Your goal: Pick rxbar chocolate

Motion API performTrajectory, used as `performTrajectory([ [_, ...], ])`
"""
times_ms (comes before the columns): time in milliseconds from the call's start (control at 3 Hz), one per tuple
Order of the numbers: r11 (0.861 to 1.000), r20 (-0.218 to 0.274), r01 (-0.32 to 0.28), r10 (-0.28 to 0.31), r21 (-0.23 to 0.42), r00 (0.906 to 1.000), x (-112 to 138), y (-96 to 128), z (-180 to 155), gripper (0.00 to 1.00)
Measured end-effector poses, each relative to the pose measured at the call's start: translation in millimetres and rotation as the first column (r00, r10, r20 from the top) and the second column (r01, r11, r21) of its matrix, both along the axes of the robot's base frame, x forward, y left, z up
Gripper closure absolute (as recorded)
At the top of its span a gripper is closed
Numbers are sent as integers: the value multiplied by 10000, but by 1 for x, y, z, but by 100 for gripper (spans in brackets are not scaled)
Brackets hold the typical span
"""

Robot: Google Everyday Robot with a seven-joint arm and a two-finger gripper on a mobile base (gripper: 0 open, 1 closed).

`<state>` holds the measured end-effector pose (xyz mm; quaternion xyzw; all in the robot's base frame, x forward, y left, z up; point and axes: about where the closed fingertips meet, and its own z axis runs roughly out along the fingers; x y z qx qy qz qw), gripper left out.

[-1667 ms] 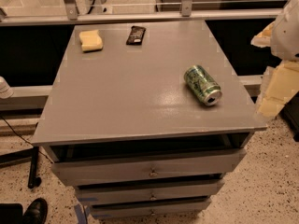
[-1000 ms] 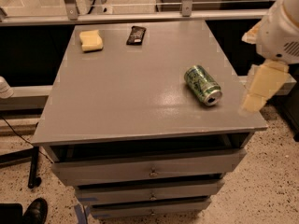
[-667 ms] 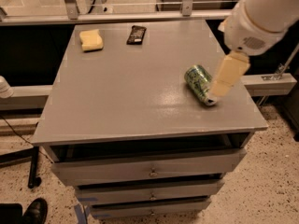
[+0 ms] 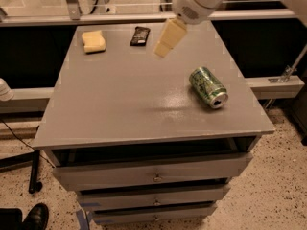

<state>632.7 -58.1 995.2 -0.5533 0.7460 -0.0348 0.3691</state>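
The rxbar chocolate [image 4: 139, 36] is a small flat dark bar lying at the far edge of the grey table [image 4: 120, 99], near the middle. My gripper [image 4: 168, 38] hangs from the white arm over the far part of the table, just right of the bar and above the surface, not touching it. Nothing shows in the gripper.
A yellow sponge block [image 4: 93, 40] lies at the far left of the table. A green drink can [image 4: 208, 86] lies on its side at the right. Drawers sit under the table top. A shoe [image 4: 33, 218] is on the floor at the bottom left.
The arm has swung from the table's right edge, past the can, leftward and toward the far side. It is now next to the dark bar. The objects have not moved.
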Motion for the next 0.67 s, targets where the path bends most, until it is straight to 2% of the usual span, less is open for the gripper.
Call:
performTrajectory([
  [667, 9994, 5, 63, -63, 338, 10000, 3, 3, 3, 0],
])
